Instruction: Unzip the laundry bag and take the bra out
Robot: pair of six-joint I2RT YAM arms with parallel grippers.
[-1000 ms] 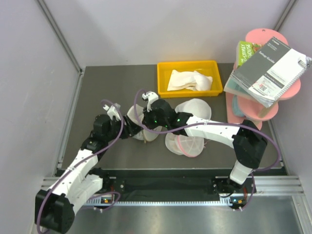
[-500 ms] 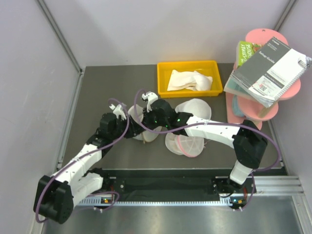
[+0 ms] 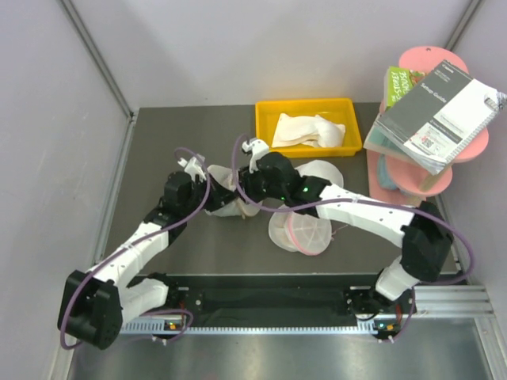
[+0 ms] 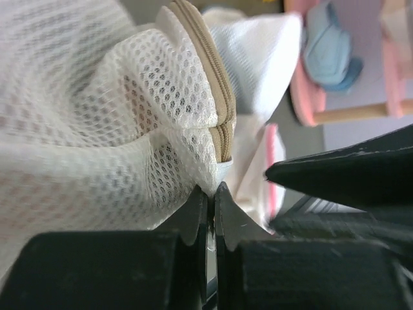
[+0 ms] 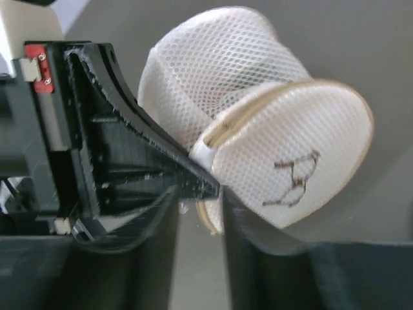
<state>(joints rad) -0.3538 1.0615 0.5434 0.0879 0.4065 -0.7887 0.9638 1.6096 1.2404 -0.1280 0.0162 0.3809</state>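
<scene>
Grey tabletop (image 3: 150,150), both arms meeting mid-surface. Left gripper (image 4: 210,194): jaws pressed together on a white tab (image 4: 222,169) of the laundry bag (image 4: 116,110), directly ahead of its fingertips. Right gripper (image 5: 201,205): jaws slightly apart, straddling the bag's tan rim; contact unclear. Beyond: pink-rimmed mesh bag (image 3: 305,233), yellow tray (image 3: 263,131).

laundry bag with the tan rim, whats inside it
Only white mesh shows on the laundry bag; whatever it holds is hidden behind that mesh. Its tan zip looks closed along the stretch in view, so no opening exposes the inside.
</scene>
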